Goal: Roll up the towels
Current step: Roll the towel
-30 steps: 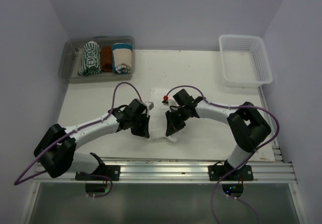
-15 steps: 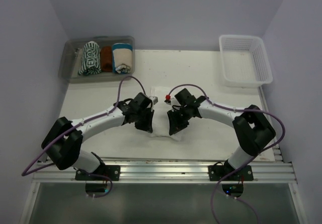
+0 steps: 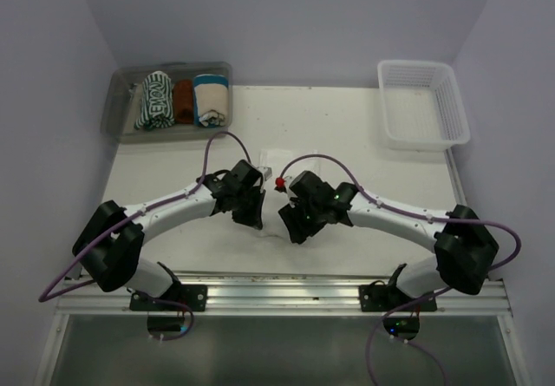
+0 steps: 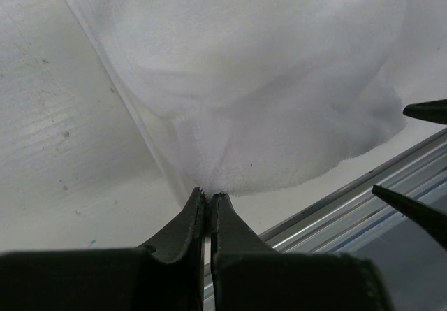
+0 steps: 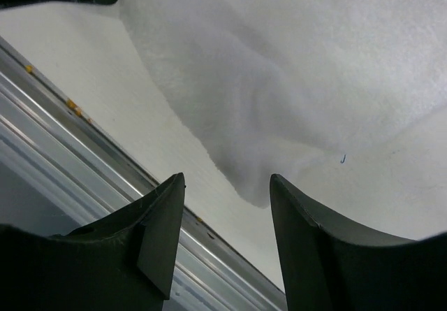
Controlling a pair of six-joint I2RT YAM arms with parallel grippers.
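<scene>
The white table (image 3: 364, 143) carries everything. Both arms reach in from its near edge to the middle, the left arm (image 3: 165, 212) from the left and the right arm (image 3: 390, 217) from the right, with their wrists close together. At the far right corner sits a white slatted basket (image 3: 416, 63). At the far left corner sits a clear bin (image 3: 121, 113).

Three rolled towels lie side by side in that bin. The green-and-white striped towel (image 3: 154, 100) is leftmost, a rust-brown towel (image 3: 183, 100) is in the middle, and a cream towel with a teal band (image 3: 211, 98) is on the right.

The white towel (image 4: 265, 80) lies flat at the table's centre between the two wrists, its near edge close to the aluminium rail (image 5: 63, 143). From above it hardly stands out against the white table.

The left gripper (image 4: 208, 193) has its fingers pressed together. It seems to pinch the towel's near hem, where the cloth puckers towards the tips. The right gripper (image 5: 227, 182) has its fingers well apart and holds nothing. A rounded towel corner lies on the table just beyond the gap.
</scene>
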